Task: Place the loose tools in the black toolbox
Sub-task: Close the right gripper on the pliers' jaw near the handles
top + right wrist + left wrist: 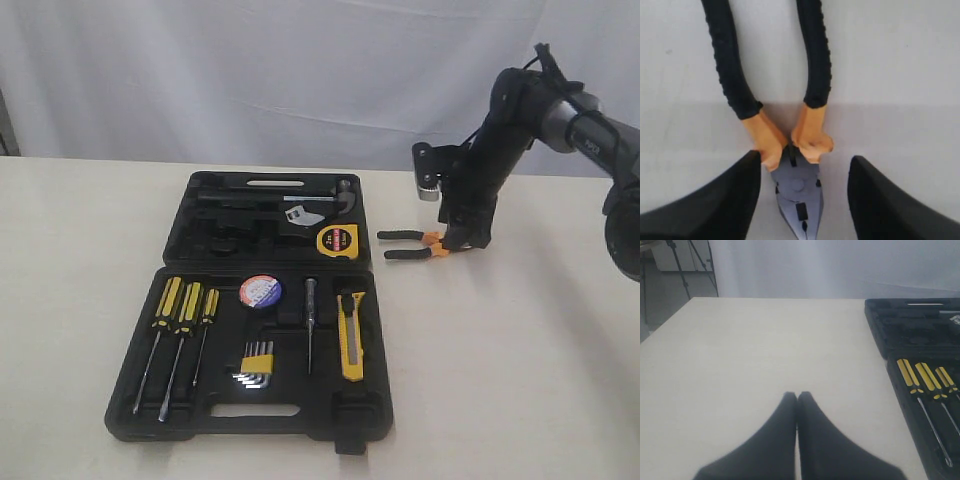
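The left hand [797, 396] hung closed and empty over bare counter [740, 350], toward its left edge. Mid-counter, the black toolbox [180, 432] lay open, with the tape measure [337, 239], tape roll [260, 291] and utility knife [352, 340] seated inside. Right of it, toward the far edge, the pliers [408, 245] lay flat, the right hand [462, 240] open astride their head, not quite centred. Closing off-centre could shove or swivel them, and the splayed handles might then catch the toolbox rim.

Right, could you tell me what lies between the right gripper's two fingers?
The pliers lie there, pivot and head, on the table; the right wrist view shows the right gripper open astride them.
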### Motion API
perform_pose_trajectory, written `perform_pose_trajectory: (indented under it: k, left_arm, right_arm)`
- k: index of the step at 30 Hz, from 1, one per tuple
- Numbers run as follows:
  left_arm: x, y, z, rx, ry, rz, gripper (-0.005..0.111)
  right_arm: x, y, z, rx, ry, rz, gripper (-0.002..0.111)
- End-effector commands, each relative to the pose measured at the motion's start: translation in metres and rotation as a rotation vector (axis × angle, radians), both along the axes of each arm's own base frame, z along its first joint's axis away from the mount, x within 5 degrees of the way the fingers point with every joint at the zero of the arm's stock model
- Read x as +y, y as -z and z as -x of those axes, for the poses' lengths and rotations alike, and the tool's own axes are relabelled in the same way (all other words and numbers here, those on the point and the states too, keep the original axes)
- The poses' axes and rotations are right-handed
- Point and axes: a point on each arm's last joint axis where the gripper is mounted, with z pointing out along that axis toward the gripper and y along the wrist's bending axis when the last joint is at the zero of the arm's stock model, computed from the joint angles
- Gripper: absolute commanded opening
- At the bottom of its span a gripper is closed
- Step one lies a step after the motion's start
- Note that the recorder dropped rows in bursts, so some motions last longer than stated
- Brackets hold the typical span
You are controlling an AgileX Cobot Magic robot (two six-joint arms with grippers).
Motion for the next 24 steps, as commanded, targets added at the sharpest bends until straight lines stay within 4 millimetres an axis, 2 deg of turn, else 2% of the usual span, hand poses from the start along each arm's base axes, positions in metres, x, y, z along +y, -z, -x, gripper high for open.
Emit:
perform_pose_trajectory:
  k: [1,24]
  left_arm:
    - [-0.0006,0.0001,-0.0002,-0.008,0.005,0.014,0.0]
    - [-0.0006,0.0001,-0.0002,-0.008,0.005,0.014,0.0]
  right_arm:
    - [-0.0019,-0.0087,0.0018,-0.01,-0.019,0.02,0.052]
    - [0.002,-0.0093,0.0007,-0.024,-0.023,-0.023,0.052]
